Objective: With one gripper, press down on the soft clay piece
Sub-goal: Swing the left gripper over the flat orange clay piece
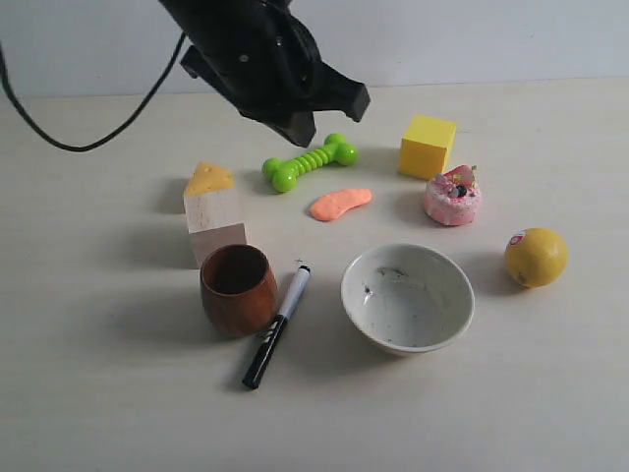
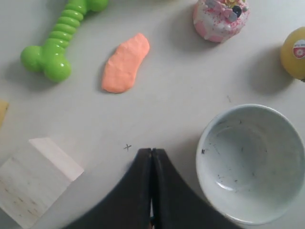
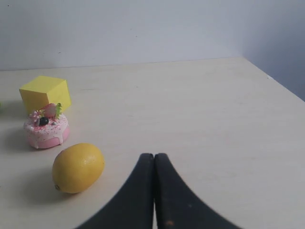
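Observation:
The soft clay piece is a flat orange-salmon blob lying on the table between the green bone and the white bowl. In the left wrist view the clay lies beyond my left gripper, which is shut and empty, hovering well above the table and apart from the clay. The left arm hangs over the back of the table, above the bone. My right gripper is shut on nothing, off to the side near the lemon, and does not show in the exterior view.
Around the clay stand a pink cake, a yellow cube, a lemon, a wooden cup, a black marker, and a wood block with a cheese wedge behind it. A black cable trails at the back left.

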Action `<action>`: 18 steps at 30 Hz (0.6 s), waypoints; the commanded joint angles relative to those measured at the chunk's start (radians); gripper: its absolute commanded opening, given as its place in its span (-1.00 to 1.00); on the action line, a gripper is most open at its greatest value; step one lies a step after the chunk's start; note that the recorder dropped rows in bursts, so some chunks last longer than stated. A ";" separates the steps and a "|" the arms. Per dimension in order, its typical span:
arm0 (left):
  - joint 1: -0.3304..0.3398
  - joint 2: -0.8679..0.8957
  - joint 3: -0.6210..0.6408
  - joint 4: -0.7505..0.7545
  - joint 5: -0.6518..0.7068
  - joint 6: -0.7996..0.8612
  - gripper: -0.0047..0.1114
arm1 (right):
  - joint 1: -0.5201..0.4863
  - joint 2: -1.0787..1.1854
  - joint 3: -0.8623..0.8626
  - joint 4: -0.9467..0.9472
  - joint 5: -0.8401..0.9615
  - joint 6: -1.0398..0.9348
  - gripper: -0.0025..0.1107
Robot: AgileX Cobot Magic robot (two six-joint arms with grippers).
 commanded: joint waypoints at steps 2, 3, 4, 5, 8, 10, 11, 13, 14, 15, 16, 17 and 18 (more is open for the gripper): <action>-0.034 0.093 -0.135 0.026 0.064 -0.048 -0.92 | 0.000 -0.006 0.006 -0.004 -0.004 0.001 -0.96; -0.039 0.111 -0.161 0.026 0.079 -0.060 -0.92 | 0.000 -0.006 0.006 -0.004 -0.004 0.001 -0.96; -0.041 0.127 -0.183 0.026 0.095 -0.082 -0.92 | 0.000 -0.006 0.006 -0.004 -0.004 0.001 -0.96; -0.046 0.146 -0.209 0.026 0.114 -0.106 -0.92 | 0.000 -0.006 0.006 -0.004 -0.004 0.001 -0.96; -0.056 0.198 -0.266 0.029 0.125 -0.166 -0.92 | 0.000 -0.006 0.006 -0.004 -0.004 0.001 -0.96; -0.059 0.231 -0.295 0.029 0.117 -0.213 -0.92 | 0.000 -0.006 0.006 -0.004 -0.004 0.001 -0.96; -0.059 0.244 -0.303 0.029 0.111 -0.233 -0.92 | 0.000 -0.006 0.006 -0.004 -0.004 0.001 -0.96; -0.059 0.271 -0.314 0.029 0.099 -0.283 -0.92 | 0.000 -0.006 0.006 -0.004 -0.004 0.001 -0.96; -0.059 0.282 -0.318 0.029 0.099 -0.296 -0.92 | 0.000 -0.006 0.006 -0.004 -0.004 0.001 -0.96; -0.059 0.293 -0.324 0.029 0.103 -0.304 -0.92 | 0.000 -0.006 0.006 -0.004 -0.004 0.001 -0.96; -0.059 0.302 -0.329 0.025 0.111 -0.312 -0.92 | 0.000 -0.006 0.006 -0.004 -0.004 0.001 -0.96; -0.059 0.316 -0.334 0.025 0.123 -0.316 -0.92 | 0.000 -0.006 0.006 -0.004 -0.004 0.001 -0.96; -0.059 0.325 -0.344 0.023 0.138 -0.331 -0.92 | 0.000 -0.006 0.006 -0.004 -0.004 0.001 -0.96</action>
